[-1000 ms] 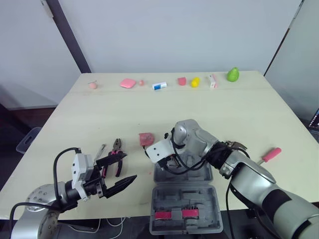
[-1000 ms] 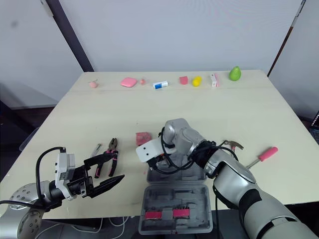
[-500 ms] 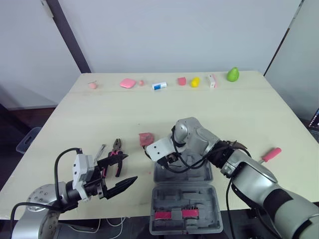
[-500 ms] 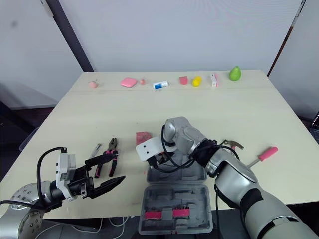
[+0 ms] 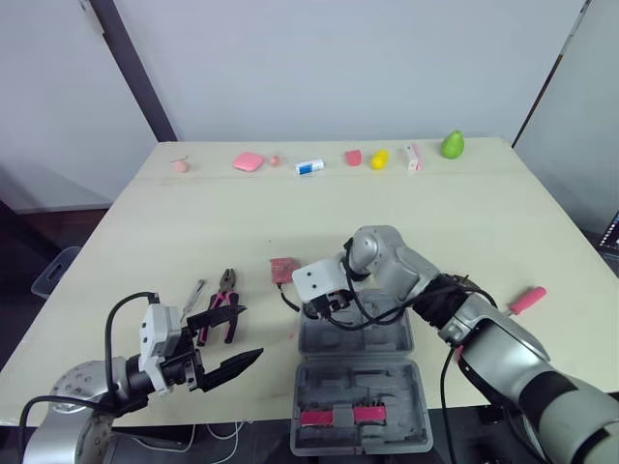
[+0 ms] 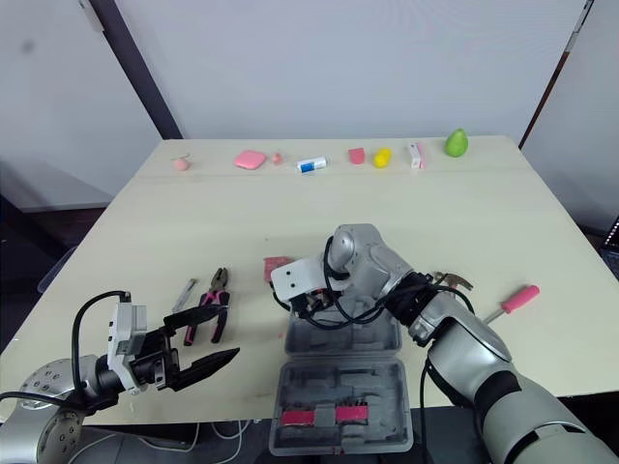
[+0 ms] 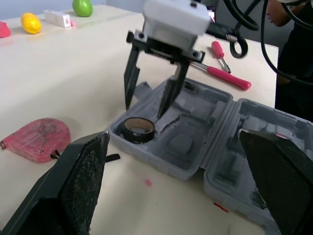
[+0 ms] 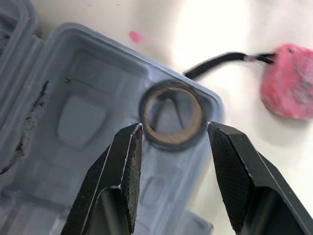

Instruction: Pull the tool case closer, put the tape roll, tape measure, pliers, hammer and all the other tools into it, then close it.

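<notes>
The grey tool case (image 5: 387, 343) lies open at the table's front edge. A black tape roll (image 8: 171, 114) rests in the case's far left corner. My right gripper (image 7: 144, 111) hangs open just above the roll, one finger on each side, not touching it. Just left of the case lies the pink tape measure (image 5: 283, 268). Pink-handled pliers (image 5: 228, 304) lie further left, beside my open, empty left gripper (image 5: 250, 333). The hammer (image 5: 527, 300), with its pink handle, is right of the case.
A thin screwdriver (image 5: 193, 295) lies left of the pliers. Along the far edge runs a row of small items, among them a pink block (image 5: 249, 161), a yellow lemon (image 5: 379, 159) and a green pear (image 5: 452, 145). The case lid (image 5: 334, 417) overhangs the front edge.
My right gripper has risen a little and shifted right over the case's far corner. My left gripper has sunk slightly toward the front edge.
</notes>
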Robot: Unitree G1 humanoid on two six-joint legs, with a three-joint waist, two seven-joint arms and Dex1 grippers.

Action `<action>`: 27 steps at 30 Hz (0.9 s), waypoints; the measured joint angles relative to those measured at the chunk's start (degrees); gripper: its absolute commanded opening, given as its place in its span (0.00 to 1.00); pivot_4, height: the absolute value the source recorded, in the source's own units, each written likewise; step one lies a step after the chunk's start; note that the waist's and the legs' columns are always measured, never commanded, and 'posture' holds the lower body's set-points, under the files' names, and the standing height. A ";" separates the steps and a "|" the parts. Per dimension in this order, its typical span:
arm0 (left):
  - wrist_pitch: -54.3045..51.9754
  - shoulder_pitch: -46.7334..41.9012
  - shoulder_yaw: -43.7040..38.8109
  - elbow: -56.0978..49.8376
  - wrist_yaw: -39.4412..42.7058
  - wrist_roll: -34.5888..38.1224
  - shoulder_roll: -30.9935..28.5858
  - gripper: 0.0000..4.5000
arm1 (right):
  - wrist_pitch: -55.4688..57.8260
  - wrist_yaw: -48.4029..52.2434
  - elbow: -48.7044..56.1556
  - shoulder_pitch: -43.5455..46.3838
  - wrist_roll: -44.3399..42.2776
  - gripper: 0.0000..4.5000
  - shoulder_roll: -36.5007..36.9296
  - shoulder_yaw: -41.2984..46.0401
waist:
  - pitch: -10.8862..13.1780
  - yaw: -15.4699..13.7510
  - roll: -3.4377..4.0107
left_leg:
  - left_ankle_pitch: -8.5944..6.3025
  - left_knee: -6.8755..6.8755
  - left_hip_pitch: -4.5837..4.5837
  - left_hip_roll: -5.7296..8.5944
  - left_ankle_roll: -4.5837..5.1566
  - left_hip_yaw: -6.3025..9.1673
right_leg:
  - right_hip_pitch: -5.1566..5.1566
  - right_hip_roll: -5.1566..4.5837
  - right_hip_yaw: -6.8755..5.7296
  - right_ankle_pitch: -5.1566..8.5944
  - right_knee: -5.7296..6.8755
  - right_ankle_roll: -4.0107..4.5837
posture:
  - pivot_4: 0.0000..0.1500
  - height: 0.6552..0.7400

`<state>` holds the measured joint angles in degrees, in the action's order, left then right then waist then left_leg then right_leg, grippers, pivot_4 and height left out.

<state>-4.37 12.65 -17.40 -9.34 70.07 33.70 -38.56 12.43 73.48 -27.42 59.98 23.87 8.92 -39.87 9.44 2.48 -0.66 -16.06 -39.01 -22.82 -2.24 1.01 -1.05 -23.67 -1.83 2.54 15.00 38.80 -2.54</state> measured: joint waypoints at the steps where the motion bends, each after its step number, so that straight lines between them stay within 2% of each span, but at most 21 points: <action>1: 0.08 -0.01 0.02 0.14 0.17 -0.01 0.02 1.00 | 0.06 0.08 0.00 -0.08 -0.14 0.48 0.12 0.00 | 0.00 0.00 0.00 | 0.00 0.00 0.00 0.00 0.00 0.00 | 0.00 0.01 0.00 0.00 0.00 0.00 | 1.00 1.00; 15: 1.39 0.04 0.05 1.00 1.07 -0.01 0.79 1.00 | 0.59 -0.35 -0.41 -2.66 -0.58 0.48 -1.56 -1.40 | 0.00 -0.01 0.00 | 0.00 0.01 0.00 -0.01 0.00 0.00 | 0.00 -0.01 0.00 0.00 -0.01 0.00 | 1.00 1.00; 19: 1.69 0.27 0.05 1.01 1.21 -0.01 0.85 1.00 | 0.58 -1.15 -1.28 -2.88 -0.69 0.29 -2.71 -1.79 | 0.00 0.09 0.00 | 0.00 0.01 0.00 -0.02 0.00 0.00 | -0.01 0.01 0.00 0.00 0.00 0.00 | 1.00 1.00; 20: 1.85 0.35 0.05 1.01 1.23 0.00 0.85 1.00 | 0.57 -1.39 -1.47 -2.87 -0.71 0.17 -2.96 -1.81 | 0.00 0.07 0.00 | 0.00 0.01 0.00 -0.02 0.00 0.01 | -0.01 0.01 0.00 0.00 0.00 0.00 | 1.00 1.00; 22: 1.97 0.60 0.04 1.02 1.29 0.00 0.85 1.00 | 0.45 -1.61 -2.34 -2.82 -0.71 0.01 -3.10 -1.81 | 0.00 0.03 0.00 | 0.00 0.01 0.00 -0.02 0.00 0.00 | -0.01 0.00 0.00 0.00 -0.01 0.00 | 1.00 1.00; 27: 2.08 0.71 0.02 1.10 1.42 0.00 0.83 1.00 | -0.15 -2.11 -2.96 -2.81 -0.75 0.01 -3.10 -1.81 | 0.00 0.02 0.00 | 0.00 0.01 0.00 -0.03 0.00 0.00 | -0.01 -0.03 0.00 0.00 -0.01 0.00 | 1.00 1.00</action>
<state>-2.29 13.36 -17.37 -8.24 71.49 33.70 -37.73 12.28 71.37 -30.38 57.17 23.12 5.82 -41.68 9.44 2.50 -0.66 -16.06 -39.00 -22.82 -2.27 1.01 -1.05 -23.68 -1.86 2.54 15.00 38.79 -2.54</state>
